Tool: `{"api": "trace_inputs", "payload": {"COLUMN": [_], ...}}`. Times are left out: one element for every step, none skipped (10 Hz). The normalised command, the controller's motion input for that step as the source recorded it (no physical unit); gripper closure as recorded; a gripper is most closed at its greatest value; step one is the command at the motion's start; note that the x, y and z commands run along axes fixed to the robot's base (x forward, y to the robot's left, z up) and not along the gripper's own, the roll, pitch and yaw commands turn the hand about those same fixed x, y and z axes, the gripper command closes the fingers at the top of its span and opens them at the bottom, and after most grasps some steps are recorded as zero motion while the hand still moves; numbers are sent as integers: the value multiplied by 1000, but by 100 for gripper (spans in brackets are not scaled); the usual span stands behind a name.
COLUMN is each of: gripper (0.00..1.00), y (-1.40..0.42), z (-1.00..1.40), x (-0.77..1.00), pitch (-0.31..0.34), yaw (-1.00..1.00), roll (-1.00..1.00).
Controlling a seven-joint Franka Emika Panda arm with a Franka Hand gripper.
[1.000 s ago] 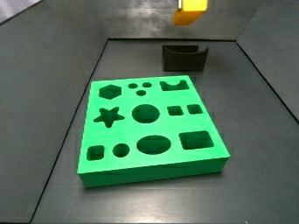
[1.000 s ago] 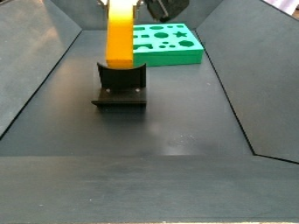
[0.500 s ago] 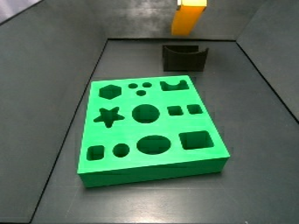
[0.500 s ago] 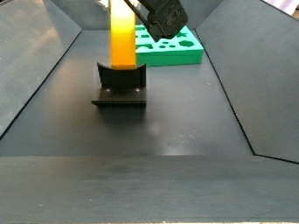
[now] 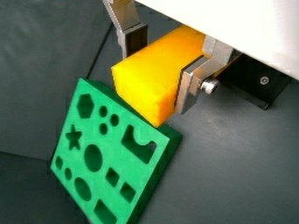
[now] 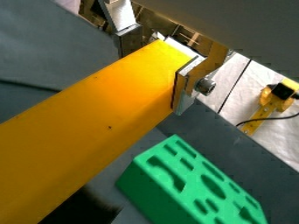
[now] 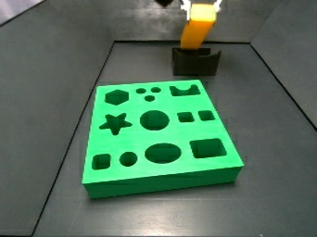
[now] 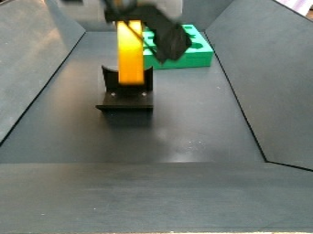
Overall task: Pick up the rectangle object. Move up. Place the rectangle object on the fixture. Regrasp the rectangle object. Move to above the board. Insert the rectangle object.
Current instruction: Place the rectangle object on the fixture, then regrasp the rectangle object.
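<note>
The gripper (image 5: 163,63) is closed on the block (image 5: 158,74): in both wrist views its silver fingers (image 6: 187,77) press against opposite faces of the orange-yellow block (image 6: 93,140), near one end. In a side view the gripper (image 7: 198,7) sits at the top edge of the frame, with the block (image 7: 195,31) hanging at a slant below it. Its lower end is at the notch of the fixture (image 7: 196,62); contact cannot be confirmed. In a side view the gripper (image 8: 132,13) is at upper centre, a dark mass partly cut off by the frame, and the block (image 8: 130,55) slants down over the fixture (image 8: 124,94), hiding the fixture's upper middle.

The board (image 7: 158,135) lies flat on the dark floor, filling the centre of the other side view, just in front of the fixture and apart from it. Its cut-outs are all open. In a side view the board (image 8: 189,47) shows behind the gripper, which covers its left part. In a wrist view the board (image 5: 105,156) lies at lower left, beyond the block's end face. In a wrist view a yellow device with a cable (image 6: 275,94) lies at the right edge, outside the enclosure.
</note>
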Motion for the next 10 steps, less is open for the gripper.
{"api": "trace_inputs", "payload": {"gripper": [100, 100, 100, 100, 100, 100, 100, 0, 0, 0], "y": [37, 32, 25, 13, -7, -16, -17, 0, 0, 1], "z": [-1000, -842, -652, -412, -323, -212, -172, 0, 1000, 1000], "x": [116, 107, 88, 67, 54, 48, 49, 0, 0, -2], "pitch": [14, -25, -50, -77, -85, -100, -105, 0, 2, 3], "yaw": [-95, -90, -80, -60, -51, -26, -11, 0, 19, 20], "roll": [-128, -100, -86, -73, -70, -62, -61, 0, -24, -22]}}
